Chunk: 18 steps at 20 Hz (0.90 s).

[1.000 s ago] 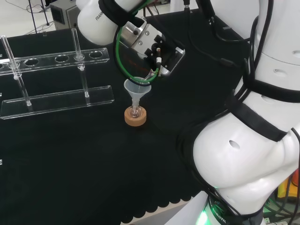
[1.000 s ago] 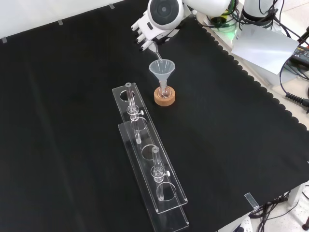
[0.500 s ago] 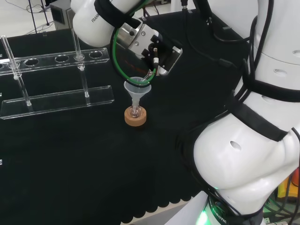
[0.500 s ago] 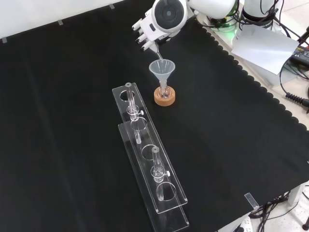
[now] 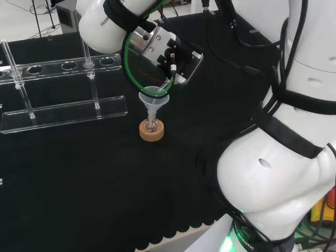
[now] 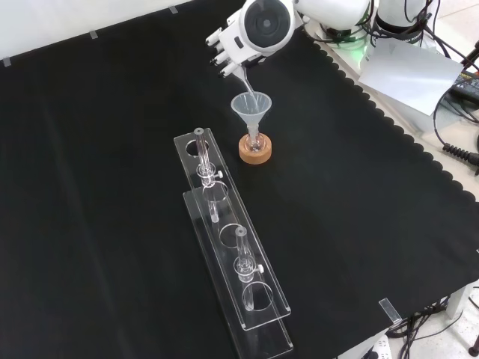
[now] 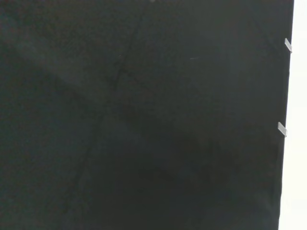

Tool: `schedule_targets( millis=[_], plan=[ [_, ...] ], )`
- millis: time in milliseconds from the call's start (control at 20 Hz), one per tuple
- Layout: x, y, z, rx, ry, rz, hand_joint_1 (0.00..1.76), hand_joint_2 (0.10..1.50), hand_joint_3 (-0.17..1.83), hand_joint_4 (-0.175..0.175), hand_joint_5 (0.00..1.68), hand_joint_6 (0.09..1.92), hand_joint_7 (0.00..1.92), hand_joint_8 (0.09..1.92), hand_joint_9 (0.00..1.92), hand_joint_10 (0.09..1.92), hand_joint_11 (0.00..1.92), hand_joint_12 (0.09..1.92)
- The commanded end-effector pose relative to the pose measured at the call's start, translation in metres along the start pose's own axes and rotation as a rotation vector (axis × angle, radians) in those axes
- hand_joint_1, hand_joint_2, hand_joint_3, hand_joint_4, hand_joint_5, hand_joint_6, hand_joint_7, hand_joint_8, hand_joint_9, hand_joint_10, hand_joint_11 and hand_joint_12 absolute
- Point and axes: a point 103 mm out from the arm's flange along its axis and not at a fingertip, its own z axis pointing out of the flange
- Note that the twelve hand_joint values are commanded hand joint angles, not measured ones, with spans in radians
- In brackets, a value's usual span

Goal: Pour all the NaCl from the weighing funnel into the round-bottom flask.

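Robot hand [image 6: 227,51], fingers curled; you see it grasping the weighing funnel [image 6: 244,78], a thin clear piece that slants down from the fingers. Its low tip hangs over the mouth of a conical funnel [image 6: 251,106] just below the robot hand. That funnel sits in the neck of the round-bottom flask [image 6: 255,139], which rests on a cork ring [image 6: 255,150] on the counter [image 6: 112,149].

Handling: judge the weighing funnel light, stiff, smooth and breakable. Hold it by its broad closed end and leave the spout free. The NaCl is too fine to make out.

Count: one weighing funnel, one conical funnel, one flask, one cork ring. Farther out from the robot hand, beyond the flask, lies one clear two-tier rack [image 6: 232,247] with two upright posts.
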Motion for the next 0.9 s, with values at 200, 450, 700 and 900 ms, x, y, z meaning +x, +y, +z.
schedule_targets(
  millis=[200,450,700,900],
  plan=[
    [0.0013,-0.0009,-0.0020,0.000,-0.032,0.006,1.06,1.14,-0.17,0.175,1.08,0.90,0.56,0.59,0.90,0.43,0.59,1.22],
    [0.0023,-0.0018,-0.0053,-0.003,-0.052,0.010,1.06,1.14,-0.17,0.175,1.08,0.90,0.56,0.59,0.90,0.43,0.59,1.22],
    [0.0036,-0.0020,-0.0078,0.000,-0.071,0.011,1.06,1.14,-0.17,0.175,1.08,0.90,0.55,0.59,0.90,0.43,0.59,1.22],
    [0.0043,-0.0020,-0.0089,0.003,-0.085,0.013,1.06,1.14,-0.17,0.175,1.08,0.90,0.55,0.59,0.90,0.43,0.59,1.22]
  ],
)
